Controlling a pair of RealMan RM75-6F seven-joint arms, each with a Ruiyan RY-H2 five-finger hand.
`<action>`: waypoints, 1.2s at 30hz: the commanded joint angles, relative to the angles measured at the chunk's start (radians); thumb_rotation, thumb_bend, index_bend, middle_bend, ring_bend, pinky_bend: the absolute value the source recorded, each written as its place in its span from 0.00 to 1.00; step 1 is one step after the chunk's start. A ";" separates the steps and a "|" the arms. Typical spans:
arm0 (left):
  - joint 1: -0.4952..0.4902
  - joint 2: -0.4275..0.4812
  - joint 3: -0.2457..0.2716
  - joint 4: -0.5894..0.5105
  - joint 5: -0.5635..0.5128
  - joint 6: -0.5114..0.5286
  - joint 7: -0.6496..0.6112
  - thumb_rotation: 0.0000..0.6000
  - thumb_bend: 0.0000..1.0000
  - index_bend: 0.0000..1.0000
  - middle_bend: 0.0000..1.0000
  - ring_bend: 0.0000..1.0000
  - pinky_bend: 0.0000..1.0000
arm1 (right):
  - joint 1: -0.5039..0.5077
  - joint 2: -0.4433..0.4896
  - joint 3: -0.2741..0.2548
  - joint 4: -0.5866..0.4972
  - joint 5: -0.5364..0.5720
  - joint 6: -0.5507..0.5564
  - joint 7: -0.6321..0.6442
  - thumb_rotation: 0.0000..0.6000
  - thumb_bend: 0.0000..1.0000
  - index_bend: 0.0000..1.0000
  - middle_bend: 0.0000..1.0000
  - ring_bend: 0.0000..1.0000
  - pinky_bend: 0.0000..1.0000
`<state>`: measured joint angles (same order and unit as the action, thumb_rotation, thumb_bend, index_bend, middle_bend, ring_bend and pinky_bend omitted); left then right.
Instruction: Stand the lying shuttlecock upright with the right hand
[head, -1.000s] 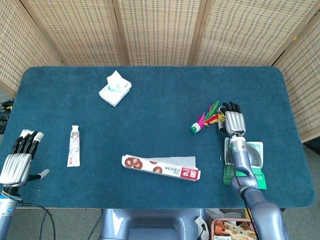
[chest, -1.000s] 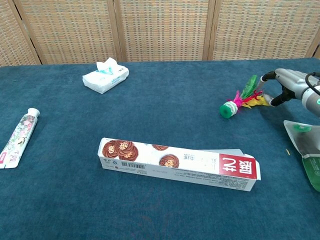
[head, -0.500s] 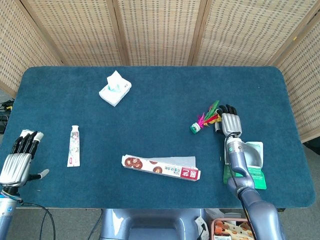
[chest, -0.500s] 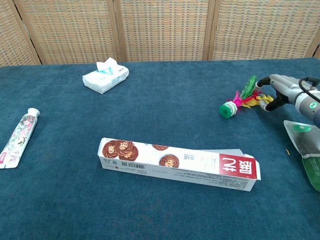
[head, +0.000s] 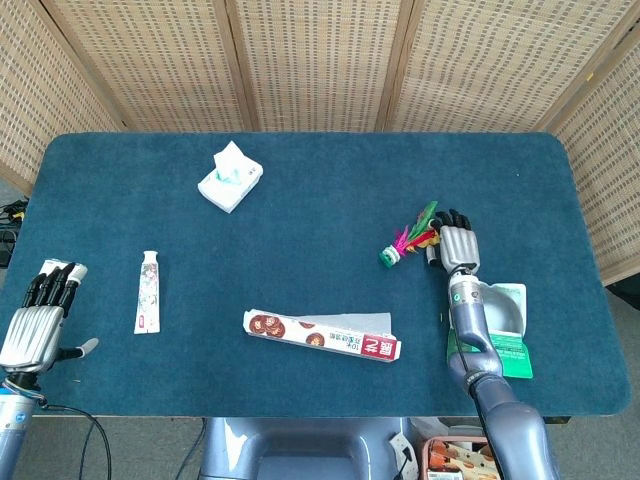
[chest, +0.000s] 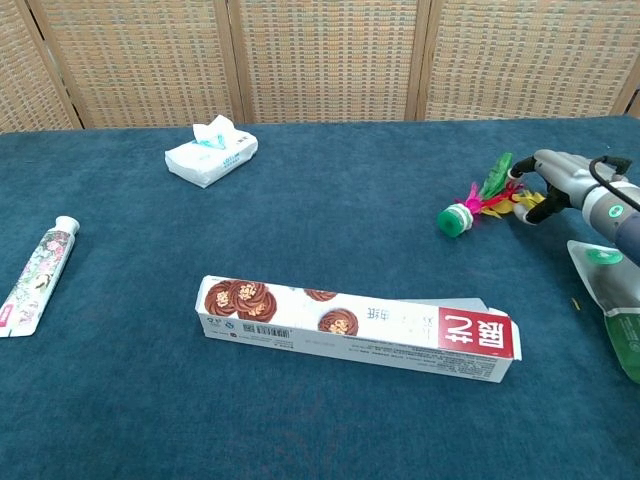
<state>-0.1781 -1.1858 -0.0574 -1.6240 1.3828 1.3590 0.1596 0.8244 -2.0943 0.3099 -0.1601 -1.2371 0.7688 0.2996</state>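
The shuttlecock (head: 405, 244) lies on its side on the blue table cloth, its green base (chest: 457, 220) pointing left and its pink, green and yellow feathers (chest: 495, 190) pointing right. My right hand (head: 456, 246) is at the feather end, low over the table. Its fingertips (chest: 528, 172) reach over the feather tips and the thumb sits beside the yellow ones; nothing is lifted. In the chest view the same right hand (chest: 565, 178) enters from the right edge. My left hand (head: 42, 314) hangs off the table's near left corner, fingers straight, holding nothing.
A long printed carton (head: 322, 336) lies near the front middle. A green and white packet (head: 505, 328) lies under my right forearm. A toothpaste tube (head: 148, 291) lies at the left, and a tissue pack (head: 231, 178) sits further back.
My right hand has slid a little left, closing up on the feather tips. The shuttlecock has stayed lying in place. The left hand has not moved.
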 joint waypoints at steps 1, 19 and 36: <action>0.000 0.000 0.001 0.000 -0.001 -0.001 0.000 1.00 0.10 0.00 0.00 0.00 0.00 | 0.000 -0.002 0.001 0.002 0.001 0.003 0.002 1.00 0.46 0.42 0.21 0.01 0.10; -0.001 0.005 0.004 -0.007 0.002 -0.005 -0.003 1.00 0.10 0.00 0.00 0.00 0.00 | -0.001 0.005 0.016 -0.006 0.006 0.079 0.023 1.00 0.47 0.56 0.28 0.06 0.12; 0.003 0.014 0.008 -0.016 0.020 0.006 -0.022 1.00 0.10 0.00 0.00 0.00 0.00 | -0.043 0.055 0.008 -0.068 -0.016 0.250 0.031 1.00 0.47 0.57 0.29 0.07 0.13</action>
<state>-0.1753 -1.1718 -0.0494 -1.6402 1.4026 1.3651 0.1376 0.7889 -2.0480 0.3209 -0.2179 -1.2475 1.0020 0.3330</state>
